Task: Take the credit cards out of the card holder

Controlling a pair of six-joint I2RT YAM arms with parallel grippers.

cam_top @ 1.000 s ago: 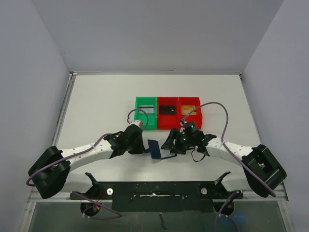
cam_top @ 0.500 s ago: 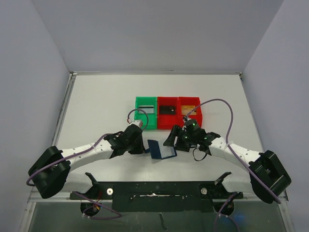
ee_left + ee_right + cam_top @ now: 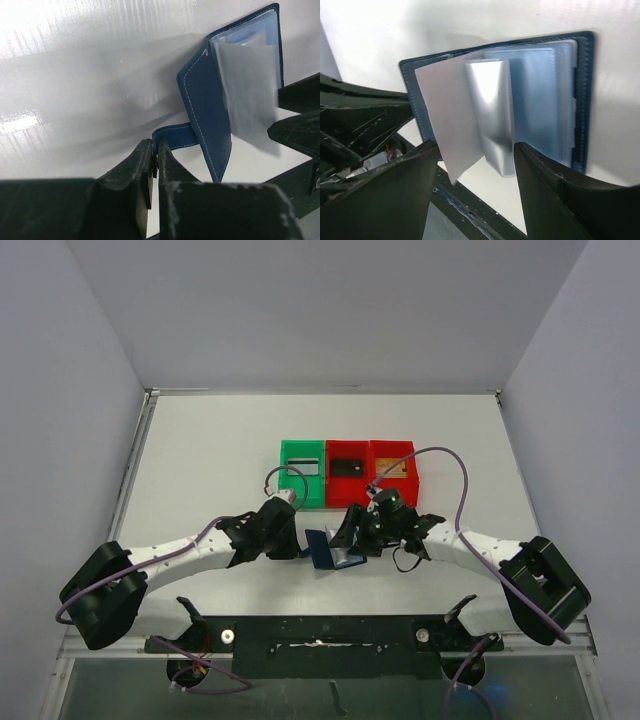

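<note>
Open card holder (image 3: 320,550) lying on the worktop (image 3: 220,460) between the arms, left pincer (image 3: 154,150) squeezing shut on its strap right at the fingertips, right pincer (image 3: 474,147) standing wide apart, straddling the holder's loose (image 3: 492,115), shiny plastic sleeves, not clamping them.

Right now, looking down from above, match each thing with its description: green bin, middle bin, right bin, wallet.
Column 1:
1 green bin
2 middle bin
3 right bin
4 wallet

Column 2:
a holds the gold card
b open, pockets showing
c left end of the row
d holds the black card

Pairs: 1-c, 2-d, 3-a, 4-b
</note>
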